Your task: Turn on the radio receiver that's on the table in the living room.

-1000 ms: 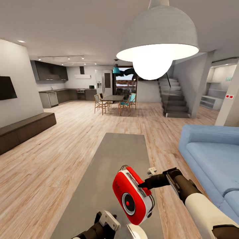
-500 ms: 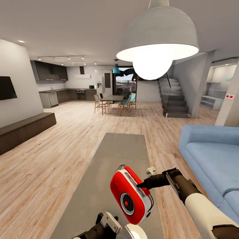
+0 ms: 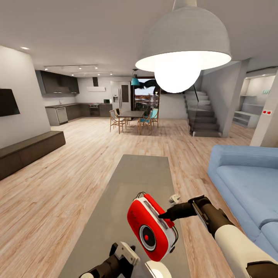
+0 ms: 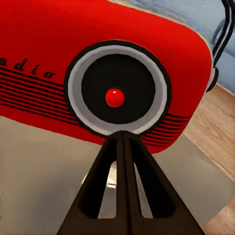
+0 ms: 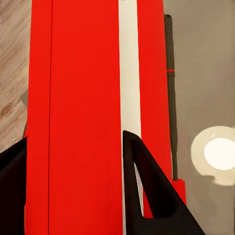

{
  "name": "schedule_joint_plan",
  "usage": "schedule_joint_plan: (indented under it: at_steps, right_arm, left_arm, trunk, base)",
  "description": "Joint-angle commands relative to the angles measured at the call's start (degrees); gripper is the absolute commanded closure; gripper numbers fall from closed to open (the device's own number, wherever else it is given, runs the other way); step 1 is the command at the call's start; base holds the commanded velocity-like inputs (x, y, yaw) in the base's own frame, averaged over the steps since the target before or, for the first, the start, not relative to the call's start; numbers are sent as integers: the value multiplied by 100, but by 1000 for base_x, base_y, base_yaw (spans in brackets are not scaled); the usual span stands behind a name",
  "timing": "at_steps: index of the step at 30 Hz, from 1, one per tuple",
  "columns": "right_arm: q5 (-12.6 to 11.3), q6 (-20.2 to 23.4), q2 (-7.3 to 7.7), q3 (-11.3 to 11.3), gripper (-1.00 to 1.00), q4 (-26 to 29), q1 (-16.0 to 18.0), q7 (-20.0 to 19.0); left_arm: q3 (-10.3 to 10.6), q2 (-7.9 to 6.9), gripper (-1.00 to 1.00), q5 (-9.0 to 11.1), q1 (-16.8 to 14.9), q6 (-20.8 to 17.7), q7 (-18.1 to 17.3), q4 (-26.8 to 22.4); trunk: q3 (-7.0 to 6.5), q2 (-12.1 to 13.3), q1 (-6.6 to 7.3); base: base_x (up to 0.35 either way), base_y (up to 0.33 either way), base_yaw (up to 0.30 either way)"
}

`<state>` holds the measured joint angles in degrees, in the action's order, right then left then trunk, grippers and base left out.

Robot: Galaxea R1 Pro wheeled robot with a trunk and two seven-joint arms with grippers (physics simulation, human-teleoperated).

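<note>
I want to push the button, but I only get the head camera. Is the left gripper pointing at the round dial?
Observer: Yes. In the left wrist view the left gripper, its fingers pressed together, aims at the lower rim of the dial.
Operator: Is it touching?
Observer: Cannot tell; the tip just overlaps the grey ring.
Operator: Is the other one holding it?
Observer: The right gripper has a finger on each side of the radio receiver.

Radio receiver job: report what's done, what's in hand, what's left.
Done: the right gripper holds the radio receiver tilted above the table. In hand: the shut left gripper points at the dial, just short of it. Left: pressing it; its centre shows red.
</note>
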<state>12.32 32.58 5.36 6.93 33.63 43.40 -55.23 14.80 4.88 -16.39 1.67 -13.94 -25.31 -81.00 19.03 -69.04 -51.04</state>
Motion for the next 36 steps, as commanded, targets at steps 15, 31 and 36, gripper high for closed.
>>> schedule_joint_plan:
  at_steps: [15,31,36]
  right_arm:
    - [-54,-23,-8,517,100,4,2,-409]
    - [-62,-23,-26,520,100,1,2,-418]
    - [-63,-23,-26,520,100,3,2,-418]
  left_arm:
    - [-3,256,100,-39,-389,-48,-16,281]
    - [5,511,100,-344,-983,-32,24,1751]
    - [-7,511,100,-782,-1104,-30,32,2018]
  trunk:
    - [-1,0,0]
    - [-1,0,0]
    - [-1,0,0]
  base:
    - [0,0,0]
    - [0,0,0]
    - [0,0,0]
